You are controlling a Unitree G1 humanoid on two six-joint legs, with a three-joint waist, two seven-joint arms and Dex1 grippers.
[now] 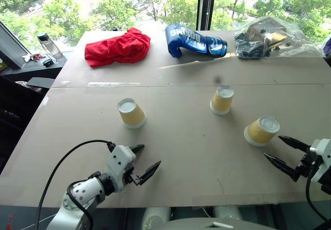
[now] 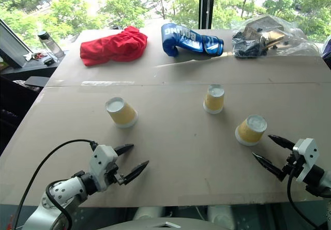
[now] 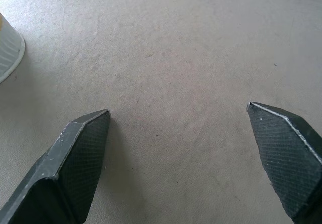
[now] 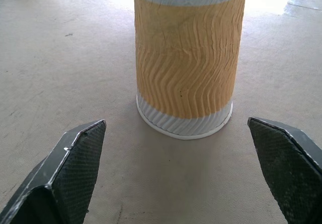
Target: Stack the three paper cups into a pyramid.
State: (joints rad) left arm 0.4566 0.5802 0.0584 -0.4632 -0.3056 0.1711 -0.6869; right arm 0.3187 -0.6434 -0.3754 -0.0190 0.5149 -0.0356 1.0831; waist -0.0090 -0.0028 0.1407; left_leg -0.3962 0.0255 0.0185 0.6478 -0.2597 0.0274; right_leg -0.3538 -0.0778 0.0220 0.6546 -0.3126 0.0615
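Note:
Three paper cups stand upside down and apart on the tan table (image 1: 181, 152): one at the left (image 1: 131, 112), one in the middle (image 1: 222, 100), one at the right (image 1: 261, 131). Each has yellow-tan ribbed sides and a white base facing up. My right gripper (image 1: 273, 147) is open just short of the right cup (image 4: 186, 63), which stands between and beyond its fingers, untouched. Near the table's front edge, my left gripper (image 1: 150, 155) is open over bare table, nearer than the left cup (image 3: 7, 53) and to its right. No pyramid stands.
Along the far edge of the table lie a red cloth (image 1: 118, 47), a blue boxing glove (image 1: 194, 41) and a clear plastic bag of dark parts (image 1: 269, 36). A water bottle (image 1: 49, 44) stands on a side ledge at the far left.

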